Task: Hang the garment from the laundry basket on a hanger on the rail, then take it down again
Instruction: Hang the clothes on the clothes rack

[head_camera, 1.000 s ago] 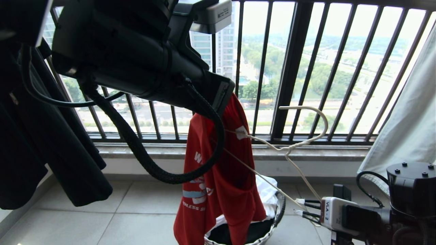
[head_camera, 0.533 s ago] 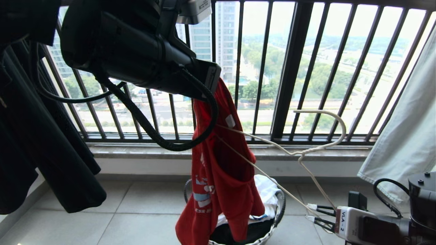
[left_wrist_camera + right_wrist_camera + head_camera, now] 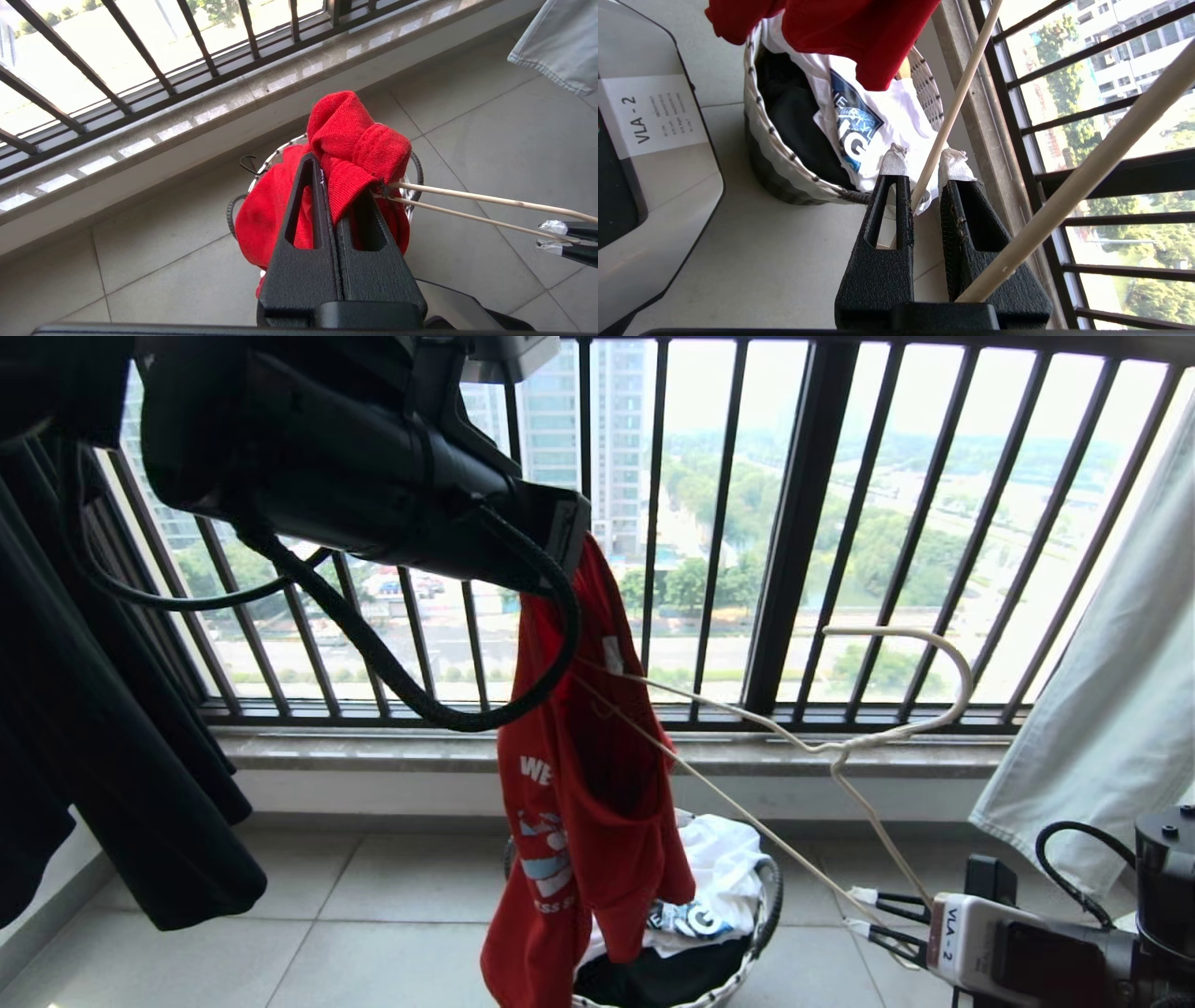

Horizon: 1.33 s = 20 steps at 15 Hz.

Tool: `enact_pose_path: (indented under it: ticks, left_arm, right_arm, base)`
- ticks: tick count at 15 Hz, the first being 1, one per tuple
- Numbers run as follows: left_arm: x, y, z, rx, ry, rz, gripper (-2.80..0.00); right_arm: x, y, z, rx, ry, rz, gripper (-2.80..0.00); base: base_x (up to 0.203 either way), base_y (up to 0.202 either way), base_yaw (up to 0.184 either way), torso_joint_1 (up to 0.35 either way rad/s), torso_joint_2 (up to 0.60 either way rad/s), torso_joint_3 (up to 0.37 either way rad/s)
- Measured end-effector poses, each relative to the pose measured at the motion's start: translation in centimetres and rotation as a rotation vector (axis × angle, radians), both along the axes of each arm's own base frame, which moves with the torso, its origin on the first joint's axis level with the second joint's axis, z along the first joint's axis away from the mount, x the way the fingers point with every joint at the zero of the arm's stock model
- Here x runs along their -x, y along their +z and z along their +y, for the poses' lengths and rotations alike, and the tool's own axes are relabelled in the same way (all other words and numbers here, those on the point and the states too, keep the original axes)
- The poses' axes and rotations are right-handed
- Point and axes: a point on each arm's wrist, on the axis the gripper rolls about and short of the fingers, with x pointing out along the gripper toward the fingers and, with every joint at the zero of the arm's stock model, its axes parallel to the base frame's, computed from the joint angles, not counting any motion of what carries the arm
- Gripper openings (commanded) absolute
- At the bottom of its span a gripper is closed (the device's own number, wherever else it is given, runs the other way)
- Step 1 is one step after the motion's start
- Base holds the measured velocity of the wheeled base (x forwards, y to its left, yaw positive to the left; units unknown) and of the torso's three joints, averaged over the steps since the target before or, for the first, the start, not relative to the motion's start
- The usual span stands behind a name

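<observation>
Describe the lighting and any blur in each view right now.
Head view: strong backlight through the railing washes out the city; the left arm is a dark mass. Left wrist view: the garment is sharp, the window overexposed. Right wrist view: the hanger wire nearest the lens looks thick and soft.

Head high; wrists near shared basket [image 3: 766, 896]

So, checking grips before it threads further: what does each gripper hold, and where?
Left gripper pinches the red T-shirt at its collar; right gripper clamps the wire hanger at one lower corner.
</observation>
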Motion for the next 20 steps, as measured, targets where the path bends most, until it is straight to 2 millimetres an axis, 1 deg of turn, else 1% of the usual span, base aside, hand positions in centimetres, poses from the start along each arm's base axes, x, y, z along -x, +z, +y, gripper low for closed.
enact_pose_path:
  ticks: [4, 6, 9, 11, 14, 17, 20]
  left_arm:
    - [1.8, -0.3, -1.8, 0.030, -0.066, 0.049, -2.80]
    - [2.9, -0.8, -2.8, 0.047, -0.097, 0.106, -2.80]
    - [3.3, -1.7, -4.4, 0.065, -0.146, 0.174, -2.80]
    - [3.6, -2.1, -5.2, 0.117, -0.176, 0.239, -2.80]
    - [4.2, -2.0, -5.0, 0.195, -0.206, 0.324, -2.80]
    - [5.0, -2.0, -4.5, 0.199, -0.252, 0.357, -2.80]
    - [5.6, -1.4, -3.8, 0.214, -0.281, 0.356, -2.80]
  right_arm:
    - [-1.4, 0.6, 0.5, 0.001, -0.015, -0.014, -2.80]
    - [-1.8, 0.5, 0.4, 0.005, -0.031, -0.009, -2.80]
    - [-2.1, 0.6, 0.5, 0.003, -0.035, -0.013, -2.80]
    - [-2.3, 0.8, 0.5, -0.001, -0.035, -0.019, -2.80]
    - [-2.4, 0.8, 0.4, -0.014, -0.050, -0.007, -2.80]
    - [-2.4, 0.8, 0.4, -0.039, -0.051, 0.011, -2.80]
    - [-2.5, 0.5, 0.7, -0.132, -0.042, 0.095, -2.80]
  base:
    - [0.000, 0.000, 0.000, 0.000, 0.00, 0.000]
    - [0.000, 0.000, 0.000, 0.000, 0.00, 0.000]
    - [0.000, 0.000, 0.000, 0.000, 0.00, 0.000]
    - [0.000, 0.000, 0.000, 0.000, 0.00, 0.000]
    - [0.000, 0.000, 0.000, 0.000, 0.00, 0.000]
    - [0.000, 0.000, 0.000, 0.000, 0.00, 0.000]
    - [0.000, 0.000, 0.000, 0.000, 0.00, 0.000]
